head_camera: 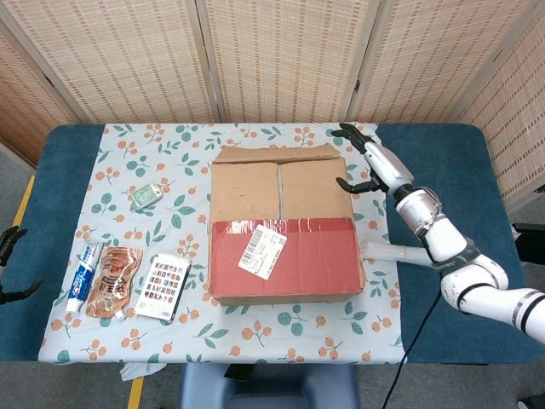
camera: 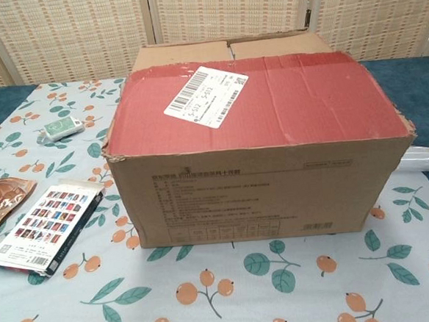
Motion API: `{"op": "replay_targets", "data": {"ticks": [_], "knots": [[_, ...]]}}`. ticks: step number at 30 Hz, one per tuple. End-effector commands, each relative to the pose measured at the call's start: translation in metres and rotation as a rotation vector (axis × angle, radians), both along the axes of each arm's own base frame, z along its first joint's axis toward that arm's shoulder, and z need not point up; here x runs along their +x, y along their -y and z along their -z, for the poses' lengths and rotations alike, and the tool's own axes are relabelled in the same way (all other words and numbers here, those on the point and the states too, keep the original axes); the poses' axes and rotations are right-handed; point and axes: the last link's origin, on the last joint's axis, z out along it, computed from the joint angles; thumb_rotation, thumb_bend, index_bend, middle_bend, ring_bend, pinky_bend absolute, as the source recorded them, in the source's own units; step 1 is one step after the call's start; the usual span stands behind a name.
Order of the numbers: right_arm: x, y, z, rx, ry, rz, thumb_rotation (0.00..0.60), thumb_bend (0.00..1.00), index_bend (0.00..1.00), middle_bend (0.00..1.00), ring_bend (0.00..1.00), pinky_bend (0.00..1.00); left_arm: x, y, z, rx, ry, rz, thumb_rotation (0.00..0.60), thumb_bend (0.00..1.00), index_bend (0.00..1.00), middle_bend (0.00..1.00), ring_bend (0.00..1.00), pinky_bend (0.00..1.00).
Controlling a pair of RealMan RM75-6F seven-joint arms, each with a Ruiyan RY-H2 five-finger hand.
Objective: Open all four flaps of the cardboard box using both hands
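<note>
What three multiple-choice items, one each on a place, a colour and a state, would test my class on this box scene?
1. Where is the toothpaste? A left of the box; B on the box; C right of the box.
2. What colour is the near flap? A blue; B red; C green.
3. The right hand is: A gripping the toothpaste; B open by the box's far right corner; C not in view.

Answers: 1 A, it lies by the cloth's left edge. 2 B, its top is red. 3 B, its fingers are spread and hold nothing.
</note>
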Motion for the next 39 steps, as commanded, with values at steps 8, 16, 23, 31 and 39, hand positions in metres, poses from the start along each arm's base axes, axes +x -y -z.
{"op": "replay_targets", "data": {"ticks": [8,16,23,31,39], "knots": [[-0.028,-0.015,0.008,0.286,0.281,0.104,0.6,0.42,0.1,0.07,0.13,0.17,-0.009,-0.007,0.002,0.058,-0.092,-0.053,0.6,0.35,0.08,0.01,0.01,0.0],[-0.039,-0.014,0.007,0.5,0.317,0.121,0.6,0.42,0.1,0.11,0.17,0.17,-0.013,-0.01,0.003,0.087,-0.159,-0.086,0.6,0.36,0.09,0.01,0.01,0.0],[-0.042,-0.015,0.017,0.617,0.345,0.134,0.6,0.42,0.1,0.11,0.16,0.17,-0.012,-0.01,0.004,0.079,-0.158,-0.09,0.6,0.36,0.09,0.01,0.02,0.0],[-0.041,-0.023,0.019,0.692,0.371,0.124,0.6,0.42,0.1,0.11,0.14,0.18,-0.011,-0.009,0.004,0.079,-0.159,-0.088,0.6,0.36,0.09,0.01,0.02,0.0],[-0.039,-0.043,0.004,0.704,0.406,0.073,0.6,0.42,0.1,0.1,0.13,0.19,-0.009,-0.008,0.005,0.079,-0.165,-0.078,0.6,0.36,0.09,0.01,0.02,0.0]]}}
